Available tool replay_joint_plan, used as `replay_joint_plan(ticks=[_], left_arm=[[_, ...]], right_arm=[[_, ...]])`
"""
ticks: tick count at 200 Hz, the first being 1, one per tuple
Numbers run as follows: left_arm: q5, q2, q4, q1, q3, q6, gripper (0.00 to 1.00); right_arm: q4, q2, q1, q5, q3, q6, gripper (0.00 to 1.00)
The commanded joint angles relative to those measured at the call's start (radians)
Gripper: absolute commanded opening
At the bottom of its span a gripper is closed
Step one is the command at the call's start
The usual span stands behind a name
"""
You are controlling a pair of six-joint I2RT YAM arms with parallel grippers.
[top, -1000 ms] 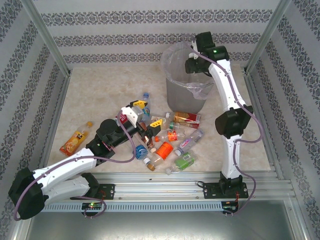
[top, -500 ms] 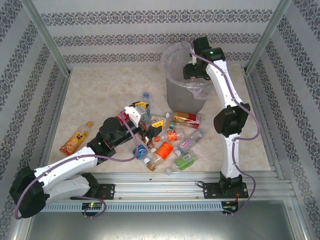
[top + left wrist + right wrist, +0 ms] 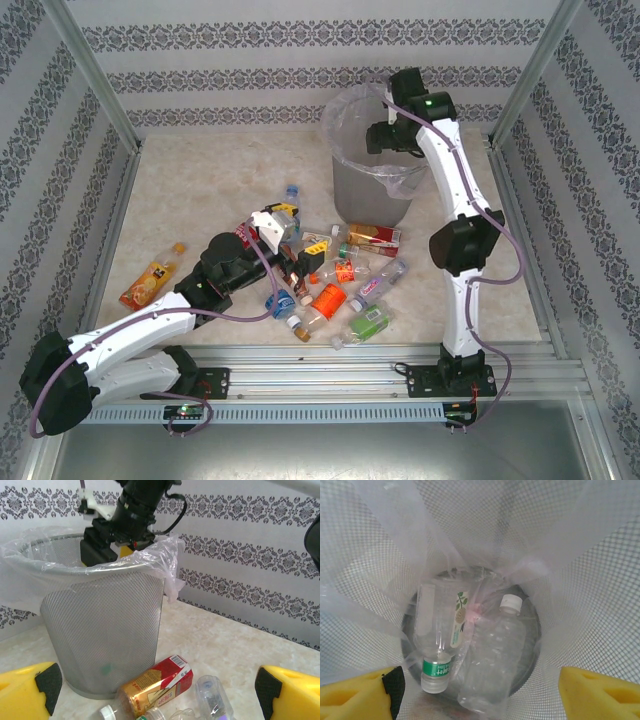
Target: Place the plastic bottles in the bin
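The right fingers (image 3: 600, 692) hang over the mouth of the bin (image 3: 372, 200), spread wide and holding nothing. On the bin's bottom, inside the clear bag, two bottles lie side by side: a green-banded bottle (image 3: 437, 630) and a white-capped bottle (image 3: 495, 652). The left fingers (image 3: 25, 695) sit high over the worktop (image 3: 200, 180) in front of the bin and point toward it, also wide with nothing gripped. A red-labelled bottle (image 3: 160, 682) lies just in front of the bin's base. A heap of bottles (image 3: 330, 297) lies further in front of the bin, beside the left fingers. A blue-capped bottle (image 3: 291, 193) lies near the bin's left side. An orange bottle (image 3: 150, 283) lies well apart, far left of the bin.
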Motion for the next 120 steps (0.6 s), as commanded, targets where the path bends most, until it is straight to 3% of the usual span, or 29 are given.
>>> replay_joint_plan(ticks=[1,76,120], left_arm=[[0.013,0.003,-0.017,0.016,0.04,0.021,1.0],[0.167,0.001,-0.057,0.017,0.045,0.084,1.0],[0.195,0.016,-0.298,-0.001,0.134,0.139,1.0]], right_arm=[[-0.009,-0.083,-0.008,-0.033,0.037,0.016,0.81],[0.017,-0.27,0.036,-0.007,-0.056,0.03,0.81],[0.085,-0.487,0.089,0.047,-0.33,0.1,0.82]])
